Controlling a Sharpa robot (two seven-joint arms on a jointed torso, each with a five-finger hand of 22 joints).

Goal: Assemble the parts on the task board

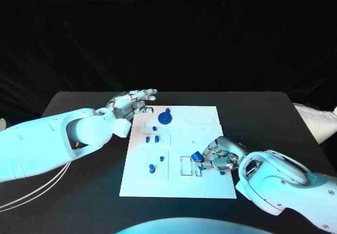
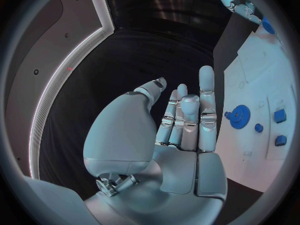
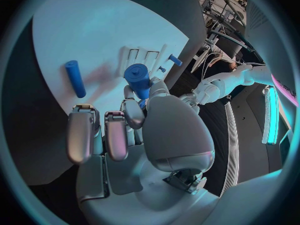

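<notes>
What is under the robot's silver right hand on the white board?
The right hand holds a blue cylindrical part over the white task board; the board's rectangular slots show beneath, next to the part.

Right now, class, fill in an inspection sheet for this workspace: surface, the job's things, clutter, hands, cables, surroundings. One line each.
Surface: black table, with the white task board lying in its middle.
Job's things: blue gear on the board's far part; small blue parts on its left side; a blue rod lying flat on the board.
Clutter: nothing seen.
Hands: left hand open, hanging over the board's far left corner; right hand grips a blue cylinder part over the board's near right part.
Cables: white cables run on the table beside the left arm.
Surroundings: black curtain behind the table.
</notes>
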